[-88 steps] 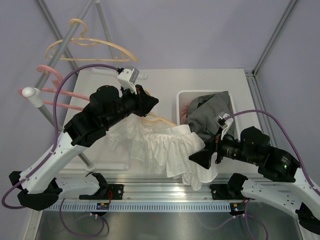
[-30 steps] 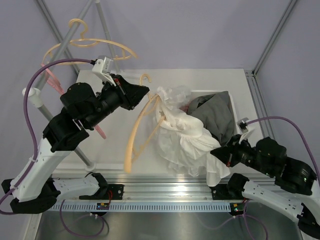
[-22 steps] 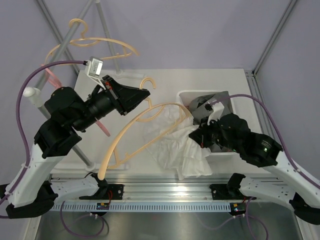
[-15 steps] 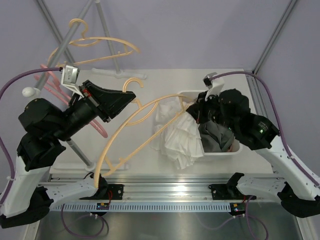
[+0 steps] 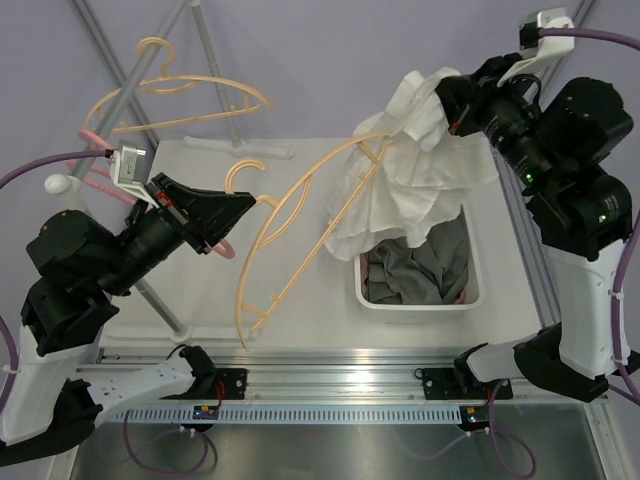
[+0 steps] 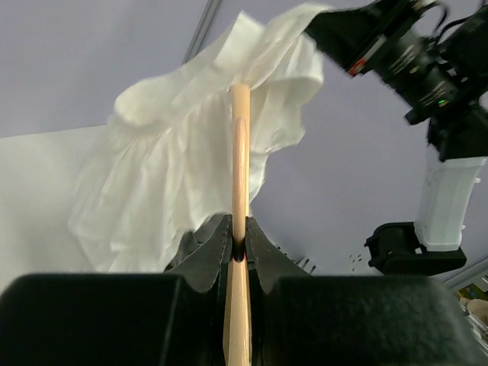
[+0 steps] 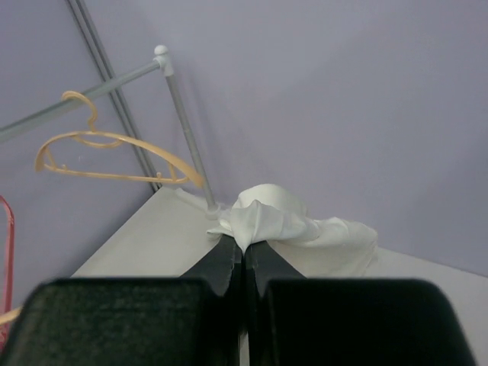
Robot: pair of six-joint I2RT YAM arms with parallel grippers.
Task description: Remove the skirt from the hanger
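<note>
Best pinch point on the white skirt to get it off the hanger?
Probably grip the skirt at its bunched top, coming from the right: the hanger arm enters the fabric from the left and the hem hangs loose. The right gripper pinches there.

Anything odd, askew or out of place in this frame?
Yes. The white skirt, pinched by the right gripper and raised above the bin, is not free. One end of the hanger clamped by the left gripper is buried in its folds.

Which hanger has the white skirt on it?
The hanger held by the left gripper, its end inside the skirt; the tan rack hanger and pink hangers hang bare.
</note>
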